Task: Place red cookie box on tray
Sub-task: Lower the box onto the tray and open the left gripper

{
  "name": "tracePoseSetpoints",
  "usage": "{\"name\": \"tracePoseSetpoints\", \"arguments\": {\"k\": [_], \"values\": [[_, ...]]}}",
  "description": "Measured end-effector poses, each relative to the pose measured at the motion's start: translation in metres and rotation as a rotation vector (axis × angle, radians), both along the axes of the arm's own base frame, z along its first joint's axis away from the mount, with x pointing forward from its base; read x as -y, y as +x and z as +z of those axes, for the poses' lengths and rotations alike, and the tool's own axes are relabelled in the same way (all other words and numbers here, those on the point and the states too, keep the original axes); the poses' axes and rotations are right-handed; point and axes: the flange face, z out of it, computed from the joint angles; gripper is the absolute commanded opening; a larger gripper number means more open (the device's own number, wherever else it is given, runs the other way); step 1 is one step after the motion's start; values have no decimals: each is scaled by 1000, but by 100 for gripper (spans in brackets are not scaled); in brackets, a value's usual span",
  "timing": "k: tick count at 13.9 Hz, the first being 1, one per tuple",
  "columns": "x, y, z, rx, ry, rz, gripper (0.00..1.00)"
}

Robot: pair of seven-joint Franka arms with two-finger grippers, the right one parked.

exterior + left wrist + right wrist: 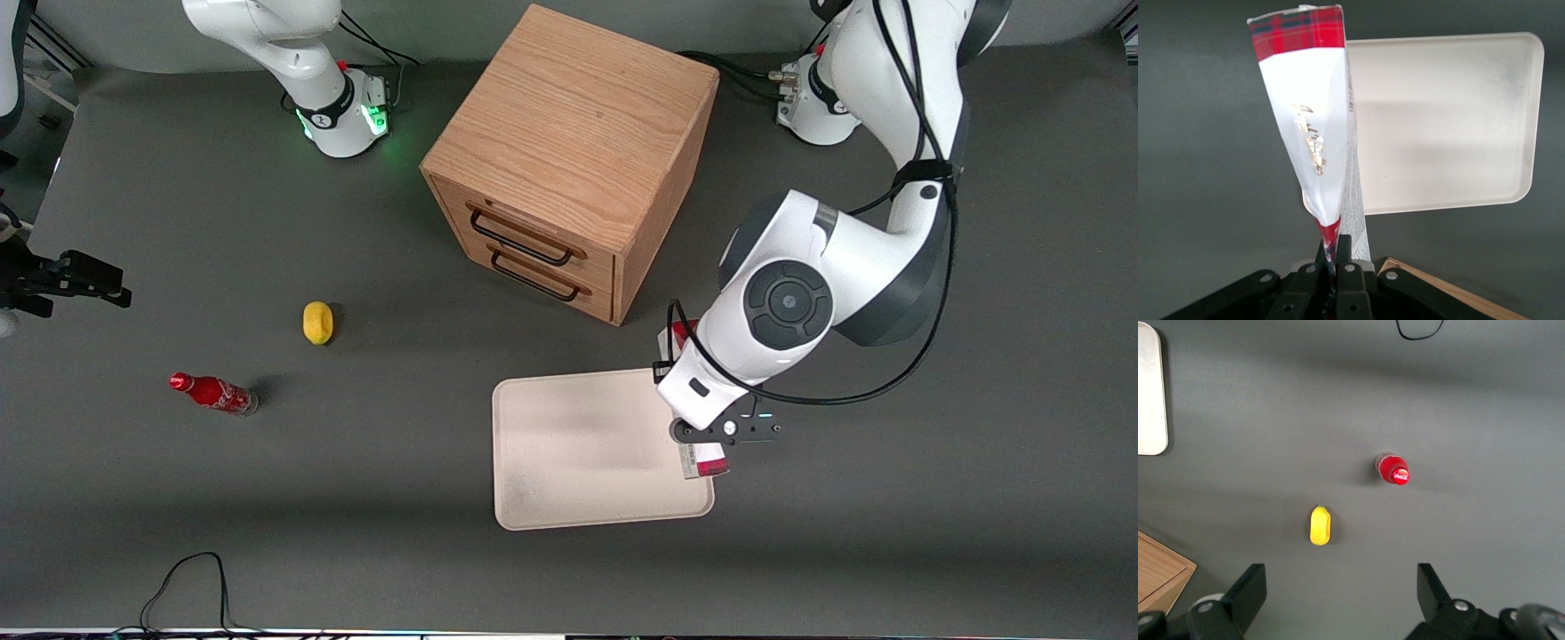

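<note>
Hanging over the tray's (587, 453) edge toward the working arm's end of the table (889, 498), the tool (711, 433) carries the red cookie box (705, 462). From the left wrist, its fingers (1345, 250) are clamped on the carton's end, the box (1308, 120) beside the tray's (1445, 120) rim.

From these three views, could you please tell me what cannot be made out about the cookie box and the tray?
- Red cookie box: in the front view the working arm covers its middle; only its ends show.
- Whether the box touches the tray: neither view settles it.
- Gripper: shut on the box above the tray's edge toward the working arm's end; the wrist view's edge cuts off its body.
- Tray: the right wrist view's edge crops it to a strip.
</note>
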Motion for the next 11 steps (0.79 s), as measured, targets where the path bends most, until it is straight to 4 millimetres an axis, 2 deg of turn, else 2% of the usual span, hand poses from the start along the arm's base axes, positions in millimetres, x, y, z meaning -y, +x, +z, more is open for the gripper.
{"name": "tracePoseSetpoints", "arguments": {"k": [2, 7, 9, 11], "values": [[0, 3, -24, -10, 8, -20, 0], [4, 10, -114, 20, -1, -16, 0], [3, 11, -137, 21, 14, -20, 0], [-2, 14, -149, 20, 28, -23, 0]]}}
